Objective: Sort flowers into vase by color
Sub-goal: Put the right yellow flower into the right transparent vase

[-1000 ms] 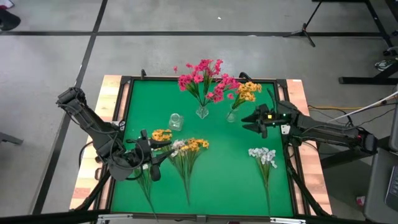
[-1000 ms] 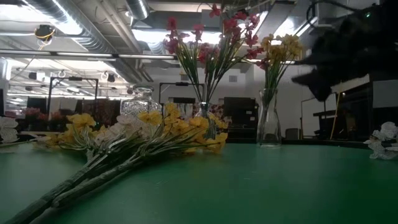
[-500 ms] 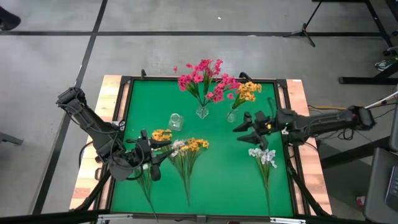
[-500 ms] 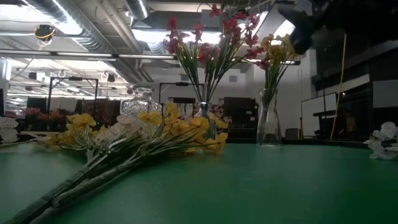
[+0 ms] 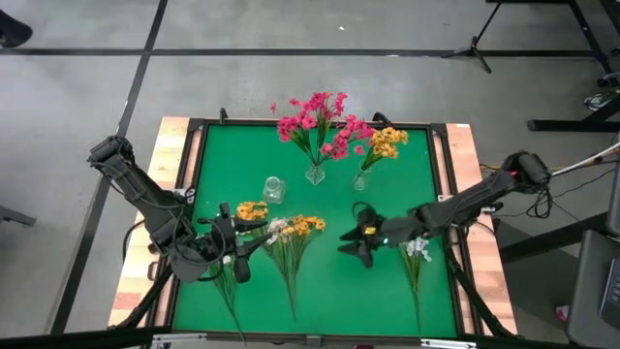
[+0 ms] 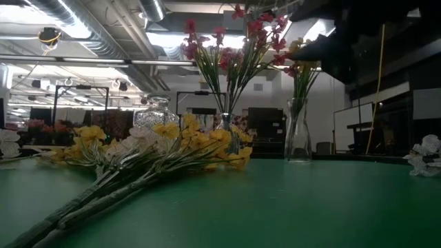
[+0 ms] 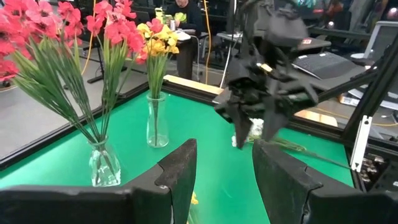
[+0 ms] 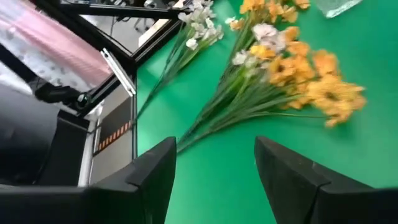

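Magenta-pink flowers (image 5: 315,121) stand in a glass vase at the far middle of the green mat. Yellow-orange flowers (image 5: 386,143) stand in a slimmer vase (image 7: 156,121) to their right. An empty glass vase (image 5: 273,189) stands left of them. A pile of yellow and white sprigs (image 5: 291,235) lies on the mat; it also shows in the right wrist view (image 8: 280,68). A white sprig (image 5: 415,250) lies to the right. My right gripper (image 5: 352,242) hovers open between the pile and that sprig. My left gripper (image 5: 242,244) waits open by the pile's left side.
A yellow sprig (image 5: 252,209) and a white sprig (image 5: 228,281) lie near my left gripper. A black frame (image 5: 194,145) and wooden boards (image 5: 465,145) edge the mat. Bare mat (image 5: 349,291) shows along the near side.
My right arm has swung from beside the yellow flowers' vase toward the table's left and near edge, reaching out over the middle of the mat next to the pile. Its gripper has stayed open. The flowers and vases have not moved.
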Tool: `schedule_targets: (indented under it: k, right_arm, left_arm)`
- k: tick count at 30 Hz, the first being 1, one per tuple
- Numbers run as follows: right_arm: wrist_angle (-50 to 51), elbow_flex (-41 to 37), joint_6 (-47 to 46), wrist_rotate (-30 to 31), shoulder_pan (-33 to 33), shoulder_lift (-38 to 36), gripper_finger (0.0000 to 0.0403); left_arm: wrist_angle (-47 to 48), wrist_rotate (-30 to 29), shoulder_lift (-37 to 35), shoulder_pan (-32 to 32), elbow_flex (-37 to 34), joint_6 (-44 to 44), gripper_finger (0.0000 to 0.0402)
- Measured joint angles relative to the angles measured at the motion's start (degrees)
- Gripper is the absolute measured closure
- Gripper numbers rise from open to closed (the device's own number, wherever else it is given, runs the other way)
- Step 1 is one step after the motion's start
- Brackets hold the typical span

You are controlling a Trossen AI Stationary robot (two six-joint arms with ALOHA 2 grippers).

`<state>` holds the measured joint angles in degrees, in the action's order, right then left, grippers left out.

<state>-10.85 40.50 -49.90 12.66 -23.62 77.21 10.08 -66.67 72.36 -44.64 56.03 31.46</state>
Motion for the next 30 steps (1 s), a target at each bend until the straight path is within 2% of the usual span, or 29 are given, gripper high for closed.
schedule_targets:
  k: [9,18,24,30]
  right_arm:
    - [3.1,12.3,-6.01,17.73,-5.87,14.59,0.0185]
    - [13.12,23.89,-11.47,19.31,-6.03,27.23,0.0185]
    - [19.76,29.94,-14.87,19.25,-6.01,32.39,0.0185]
    - [21.07,34.28,-16.94,21.8,-5.97,36.02,0.0185]
  left_arm:
    - [0.03,0.13,0.0,0.0,0.0,0.02,0.0249]
    - [0.03,0.13,0.0,-0.02,0.0,0.55,0.0249]
    - [0.66,0.2,0.02,-0.02,0.0,1.64,0.0249]
    - [0.88,0.24,0.02,-0.02,0.0,1.62,0.0249]
